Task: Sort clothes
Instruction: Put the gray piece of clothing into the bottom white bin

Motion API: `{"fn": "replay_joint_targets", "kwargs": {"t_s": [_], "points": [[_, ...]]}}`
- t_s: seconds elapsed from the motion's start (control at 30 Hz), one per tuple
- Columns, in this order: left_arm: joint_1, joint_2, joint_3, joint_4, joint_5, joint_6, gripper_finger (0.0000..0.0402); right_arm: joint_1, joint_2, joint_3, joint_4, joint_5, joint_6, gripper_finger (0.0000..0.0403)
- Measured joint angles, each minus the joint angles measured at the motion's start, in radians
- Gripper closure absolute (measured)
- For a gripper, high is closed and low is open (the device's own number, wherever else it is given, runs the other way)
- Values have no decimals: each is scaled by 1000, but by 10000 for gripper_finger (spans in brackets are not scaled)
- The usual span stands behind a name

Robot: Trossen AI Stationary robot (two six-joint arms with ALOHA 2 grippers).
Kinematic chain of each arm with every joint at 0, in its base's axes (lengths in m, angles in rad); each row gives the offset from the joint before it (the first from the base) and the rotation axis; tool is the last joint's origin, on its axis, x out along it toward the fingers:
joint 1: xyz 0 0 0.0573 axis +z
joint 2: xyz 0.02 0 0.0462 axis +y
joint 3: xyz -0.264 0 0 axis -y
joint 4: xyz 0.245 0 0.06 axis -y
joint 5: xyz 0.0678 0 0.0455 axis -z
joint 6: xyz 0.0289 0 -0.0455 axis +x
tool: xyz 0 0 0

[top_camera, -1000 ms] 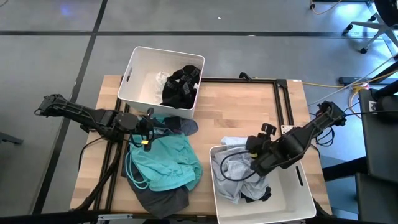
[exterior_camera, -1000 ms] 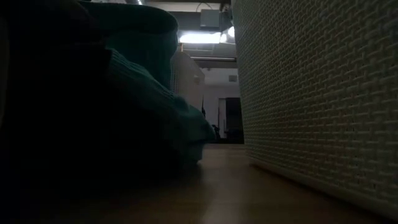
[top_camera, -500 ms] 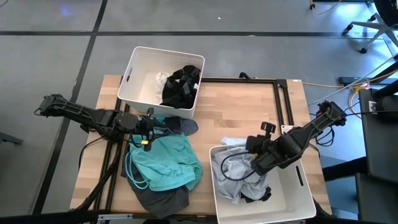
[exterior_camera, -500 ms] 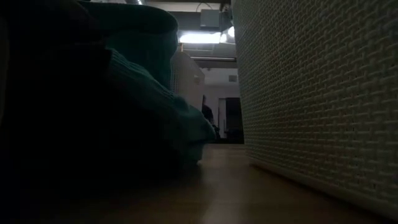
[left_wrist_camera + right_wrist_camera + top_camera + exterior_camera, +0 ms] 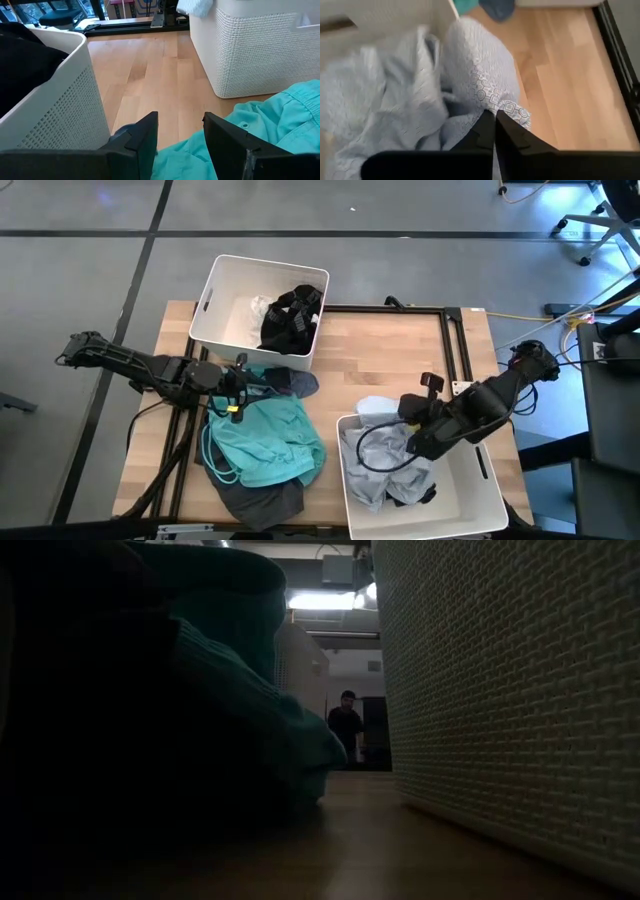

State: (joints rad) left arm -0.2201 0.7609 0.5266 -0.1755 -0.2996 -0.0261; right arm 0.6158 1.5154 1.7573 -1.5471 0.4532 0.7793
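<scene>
My right gripper (image 5: pixel 410 445) (image 5: pixel 495 117) hangs over the near right white bin (image 5: pixel 480 500), shut on a pale grey-blue patterned garment (image 5: pixel 375 465) (image 5: pixel 470 75). That garment lies in the left part of the bin, and part of it lies over the bin's far rim (image 5: pixel 372 408). At the table's left my left gripper (image 5: pixel 243 387) (image 5: pixel 180 120) stands open just above the far edge of a teal garment (image 5: pixel 265 440) (image 5: pixel 270 115). The teal garment lies on a dark grey one (image 5: pixel 262 502). Black clothes (image 5: pixel 292 320) and a white lacy piece (image 5: pixel 260 308) lie in the far bin (image 5: pixel 215 290). My right gripper pinches a raised fold of the pale patterned garment (image 5: pixel 512 111) between its two shut fingers. It comes slanting down from above. The fold is drawn up toward the fingertips, while the rest of the garment lies slack in the bin and over its rim.
A dark blue piece (image 5: pixel 295 383) lies between the far bin and the teal garment. Bare wood (image 5: pixel 390 355) stretches between the two bins. A black frame (image 5: pixel 452 345) runs along the table's right side. In the low view a person (image 5: pixel 345 725) stands in the room behind the table.
My right gripper has shut and risen over the near right bin, and the pale garment below it has shifted and bunched toward it. A person has come into sight in the room behind the table.
</scene>
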Motion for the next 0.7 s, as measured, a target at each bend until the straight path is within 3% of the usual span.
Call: {"fn": "replay_joint_targets", "kwargs": {"t_s": [0.17, 0.3, 0.53, 0.7], "points": [[0, 0, 0, 0, 0, 0, 254, 0, 0, 116, 22, 18, 0, 394], [0, 0, 0, 0, 0, 0, 254, 0, 0, 175, 107, -65, -1, 398], [0, 0, 0, 0, 0, -11, 254, 60, 11, 180, 333, -197, 6, 388], [0, 0, 0, -2, 0, -19, 254, 131, 85, 178, 303, -178, 87, 387]]}}
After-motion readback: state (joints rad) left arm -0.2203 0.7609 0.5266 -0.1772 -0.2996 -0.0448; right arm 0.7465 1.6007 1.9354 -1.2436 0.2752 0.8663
